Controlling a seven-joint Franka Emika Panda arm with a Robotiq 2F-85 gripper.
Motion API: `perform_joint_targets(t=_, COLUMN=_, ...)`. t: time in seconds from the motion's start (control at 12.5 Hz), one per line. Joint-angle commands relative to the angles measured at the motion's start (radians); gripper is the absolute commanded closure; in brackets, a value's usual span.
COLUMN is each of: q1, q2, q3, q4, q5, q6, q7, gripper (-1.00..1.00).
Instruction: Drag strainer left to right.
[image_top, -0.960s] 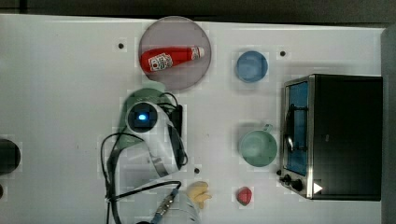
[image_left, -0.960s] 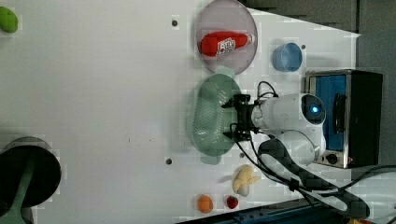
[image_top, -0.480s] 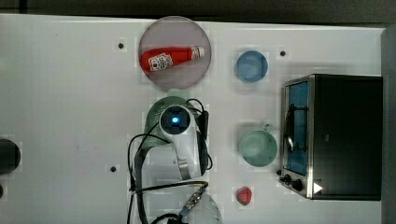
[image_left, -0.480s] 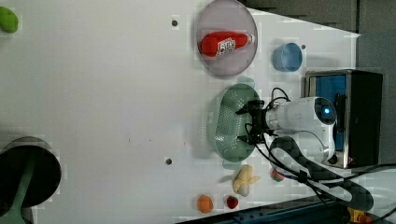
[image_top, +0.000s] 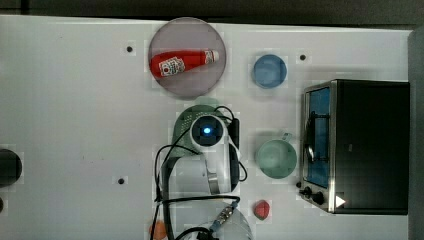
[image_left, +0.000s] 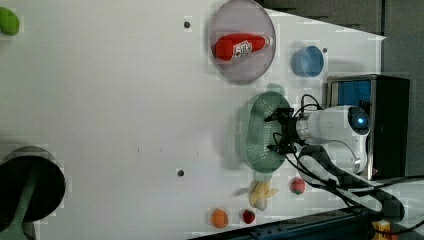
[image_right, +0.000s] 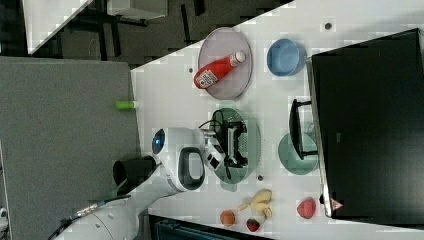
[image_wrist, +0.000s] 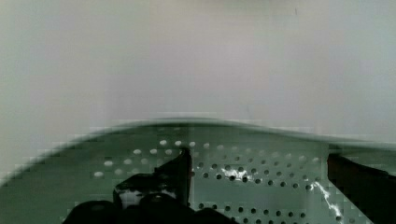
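The strainer (image_left: 257, 135) lies on the white counter (image_left: 110, 110), between the round plate (image_left: 242, 47) with the ketchup bottle (image_left: 242, 46) and the small group of toy fruit (image_left: 261, 194) at the counter's edge. In the top view it sits to the left of the green mug (image_top: 275, 158) and is mostly hidden under the robot's wrist; a part of its rim (image_top: 186, 117) can be seen there.

The end effector (image_left: 283, 131) is inside the strainer, with its fingers spread wide. In the left view the two dark fingers (image_left: 279, 114) stand over the perforated bottom, nearer to the rim on the left view's right. In the right view the end effector (image_right: 236, 141) reaches into the strainer (image_right: 252, 145) from the right view's left. In the wrist view one finger (image_wrist: 180, 172) is seen low over the dotted bottom of the strainer (image_wrist: 252, 163), and the other finger (image_wrist: 359, 179) is well apart from it. Whether the fingers touch the bottom or the wall cannot be told.

The blue bowl (image_top: 269, 71) and the black toaster oven (image_top: 360, 145) are apart from the strainer.
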Motion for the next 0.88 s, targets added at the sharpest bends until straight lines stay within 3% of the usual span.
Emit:
perform_joint_targets(t=0.08, q1=-0.014, q2=-0.027, q3=-0.074, q4=0.017, q5=0.001, q6=-0.002, q7=-0.11, gripper=-1.0)
perform_joint_targets(t=0.72, q1=-0.016, q2=-0.037, q3=-0.156, q4=0.02, q5=0.001, q6=0.014, q7=-0.198, gripper=-1.0)
perform_joint_targets(t=0.88, q1=-0.016, q2=-0.086, q3=-0.139, q4=0.02, q5=0.002, q6=0.005, q7=-0.336, gripper=-1.0)
